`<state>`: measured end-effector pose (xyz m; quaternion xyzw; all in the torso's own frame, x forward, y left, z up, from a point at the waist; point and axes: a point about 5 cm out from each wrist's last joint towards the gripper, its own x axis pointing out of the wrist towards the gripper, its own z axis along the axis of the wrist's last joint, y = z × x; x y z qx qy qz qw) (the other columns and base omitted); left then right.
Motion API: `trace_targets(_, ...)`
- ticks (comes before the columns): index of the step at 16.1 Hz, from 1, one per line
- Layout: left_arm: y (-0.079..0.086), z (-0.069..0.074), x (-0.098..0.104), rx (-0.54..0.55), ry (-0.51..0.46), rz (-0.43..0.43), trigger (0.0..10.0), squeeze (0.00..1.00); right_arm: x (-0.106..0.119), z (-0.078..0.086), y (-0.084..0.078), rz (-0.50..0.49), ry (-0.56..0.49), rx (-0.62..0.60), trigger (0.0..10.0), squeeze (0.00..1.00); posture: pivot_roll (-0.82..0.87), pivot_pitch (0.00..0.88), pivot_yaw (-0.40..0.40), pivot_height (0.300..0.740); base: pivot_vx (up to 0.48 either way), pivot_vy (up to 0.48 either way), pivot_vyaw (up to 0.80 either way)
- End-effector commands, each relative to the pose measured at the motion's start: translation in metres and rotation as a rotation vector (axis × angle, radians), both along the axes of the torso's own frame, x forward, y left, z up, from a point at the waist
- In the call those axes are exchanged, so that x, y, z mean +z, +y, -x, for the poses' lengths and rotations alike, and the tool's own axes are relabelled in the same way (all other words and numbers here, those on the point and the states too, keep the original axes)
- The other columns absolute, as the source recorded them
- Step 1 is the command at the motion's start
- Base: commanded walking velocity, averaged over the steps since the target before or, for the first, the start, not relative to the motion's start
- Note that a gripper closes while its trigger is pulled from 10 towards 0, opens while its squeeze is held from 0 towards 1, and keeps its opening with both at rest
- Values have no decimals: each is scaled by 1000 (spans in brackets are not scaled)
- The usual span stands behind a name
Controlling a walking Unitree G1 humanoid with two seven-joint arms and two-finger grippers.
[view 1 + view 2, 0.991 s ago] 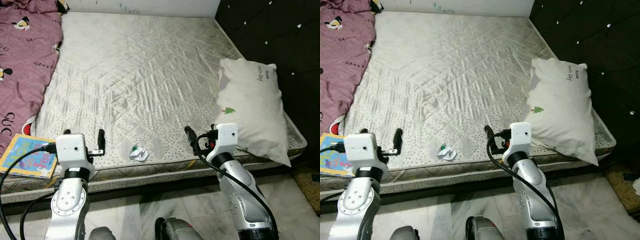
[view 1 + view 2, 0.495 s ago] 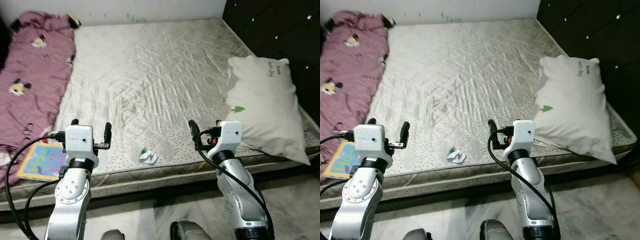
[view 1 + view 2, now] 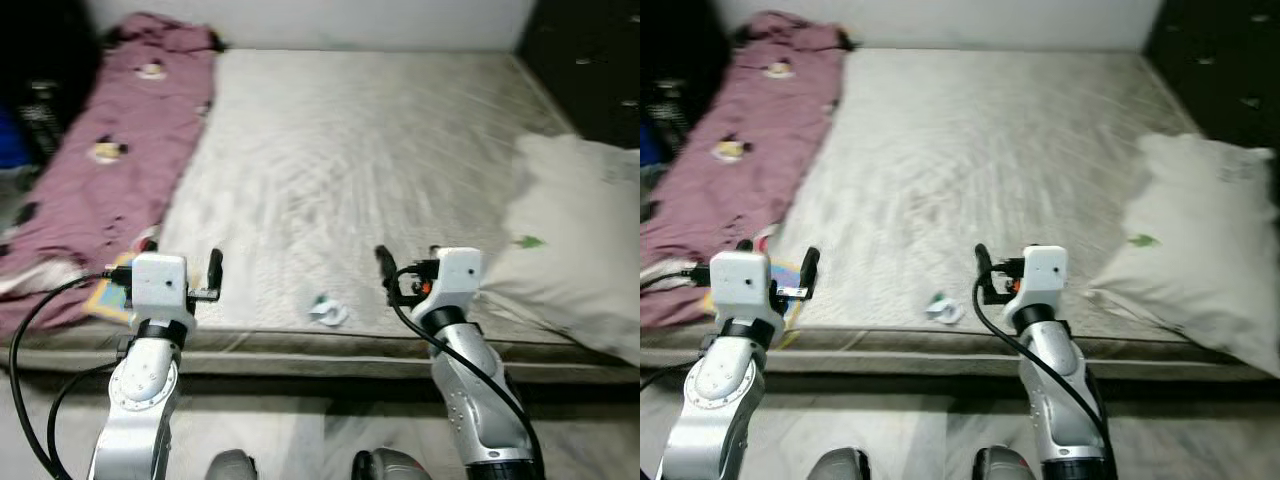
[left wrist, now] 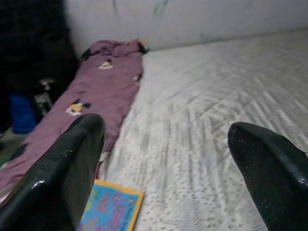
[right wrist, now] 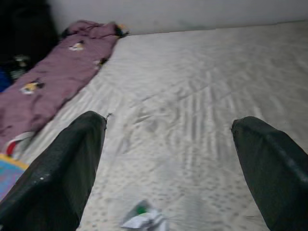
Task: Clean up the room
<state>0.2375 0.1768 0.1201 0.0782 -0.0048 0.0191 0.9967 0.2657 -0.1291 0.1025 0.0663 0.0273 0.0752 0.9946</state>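
Our view has swung left – the crumpled paper (image 3: 328, 311) now sits lower centre on the mattress (image 3: 350, 150), between left end effector (image 3: 180, 268) and right end effector (image 3: 405, 272), both spread apart, empty – pickup pending.

The mattress (image 3: 380, 150) is pale grey and quilted. The blanket (image 3: 110, 150) is mauve with cartoon prints. The book (image 4: 113, 211) is bright blue.
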Motion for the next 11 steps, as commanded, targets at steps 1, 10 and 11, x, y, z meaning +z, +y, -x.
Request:
trace_targets(1, 0, 0, 3, -12, -2, 0, 10000, 0, 1, 0, -4, -8, 1, -17, 10000, 0, 8, 93, 4, 740, 0, 0, 0)
trace_targets(10, 0, 8, 3, 21, 5, 55, 10000, 0, 6, 1, -5, -26, 2, 19, 10000, 0, 35, 134, -37, 730, 0, 0, 0)
trace_targets(11, 0, 8, 3, 21, 7, 55, 10000, 0, 6, 1, -5, -25, 3, 21, 10000, 0, 31, 132, -36, 720, 0, 0, 0)
